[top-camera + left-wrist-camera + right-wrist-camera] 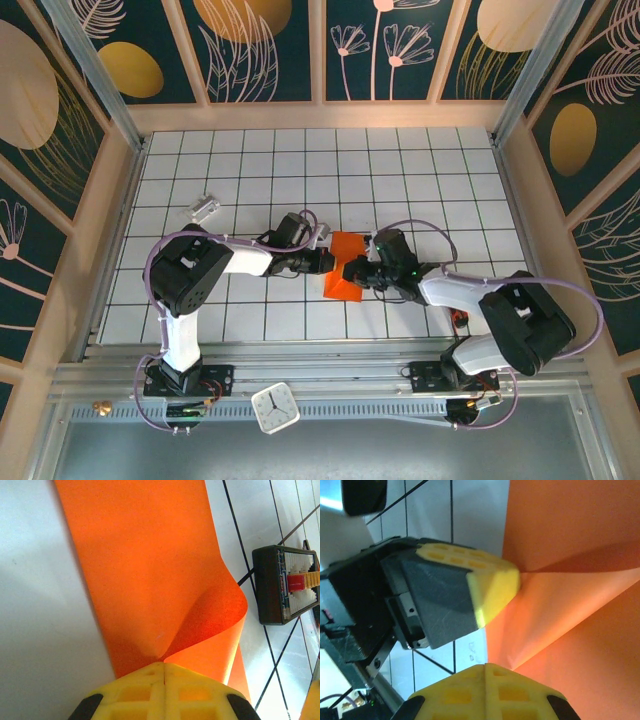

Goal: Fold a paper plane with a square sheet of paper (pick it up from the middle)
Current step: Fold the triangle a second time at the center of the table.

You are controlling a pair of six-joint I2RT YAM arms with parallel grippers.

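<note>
From the top camera, the square sheet of paper lies on the white grid table, in the middle near the front edge and between the two arms. The left gripper meets it from the left and the right gripper reaches over it from the right, so the two tips almost face each other. The grippers cover the centre of the sheet, and the jaws are too small here to judge. Each arm rises from its base, bends at the elbow and reaches inward, with the wrist low over the table. A small silvery block lies well apart at the back left.

In the left wrist camera, the left gripper has its yellow fingers pressed together, and a raised fold of the sheet runs into the seam between them, so it is pinching the paper. The frame cuts off the sheet at the top. A small black tray stands to the right, apart from the paper.

In the right wrist camera, the right gripper is also closed, with its tips empty and clear of the sheet. The left gripper touches the sheet's edge, where a crease starts. The frame cuts off the paper on the right.
</note>
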